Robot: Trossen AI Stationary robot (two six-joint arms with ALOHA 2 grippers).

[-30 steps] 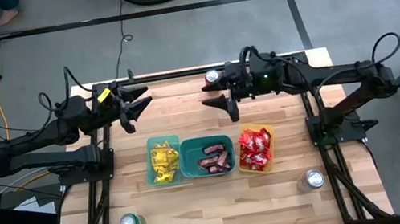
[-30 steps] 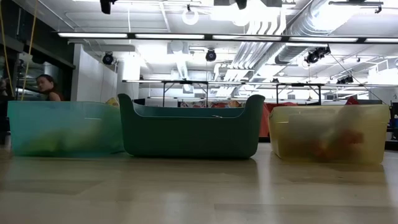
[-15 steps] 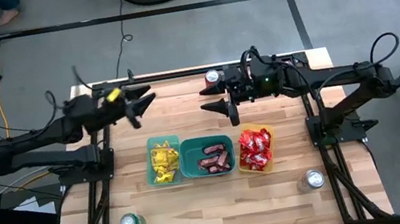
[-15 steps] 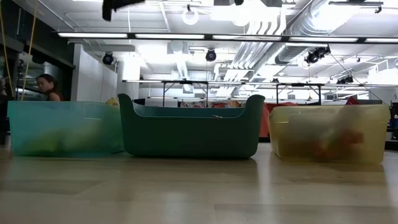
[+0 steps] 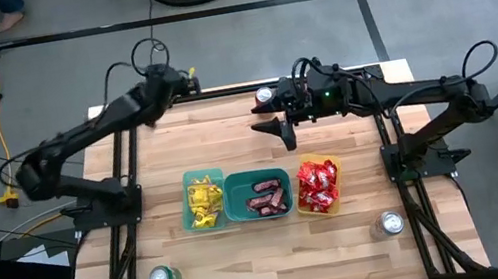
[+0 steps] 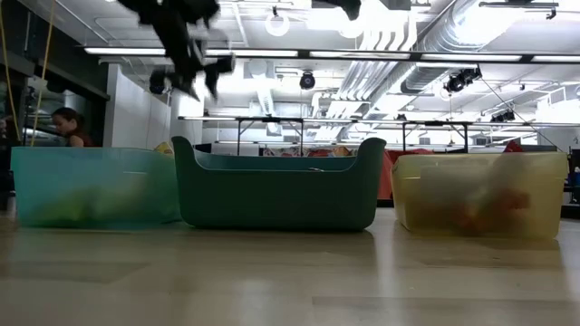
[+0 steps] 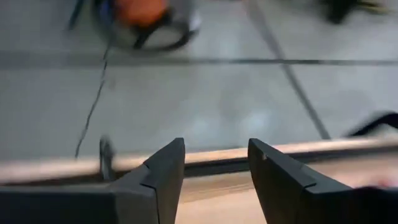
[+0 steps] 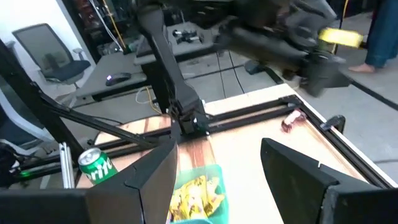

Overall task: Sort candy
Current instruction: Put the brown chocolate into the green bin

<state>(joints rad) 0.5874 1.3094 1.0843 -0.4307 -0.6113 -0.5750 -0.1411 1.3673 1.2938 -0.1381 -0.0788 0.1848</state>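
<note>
The candy lies sorted in three bins at mid-table: yellow packets [image 5: 203, 199] in the green bin [image 5: 188, 184], dark brown bars [image 5: 264, 198] in the teal bin [image 5: 236, 184], and red packets [image 5: 317, 183] in the yellow bin [image 5: 337, 206]. One reddish wrapped sweet [image 8: 291, 119] lies on the table by the far left frame rail. My left gripper [image 5: 186, 75] hangs open over the table's far edge near the left corner, with nothing between its fingers [image 7: 166, 168]. My right gripper [image 5: 272, 120] hovers open above the far middle of the table, holding nothing.
Drink cans stand at the near left [image 5: 162, 278], the near right [image 5: 390, 224] and the far edge [image 5: 265, 95]. Black frame rails [image 5: 123, 171] run along the table's sides. A person [image 6: 68, 127] shows in the room behind the bins.
My left gripper has swung quickly from above the table's left part toward its far edge, sinking a little and turning so that it now points out over that edge. The candy and the bins have stayed where they were.
</note>
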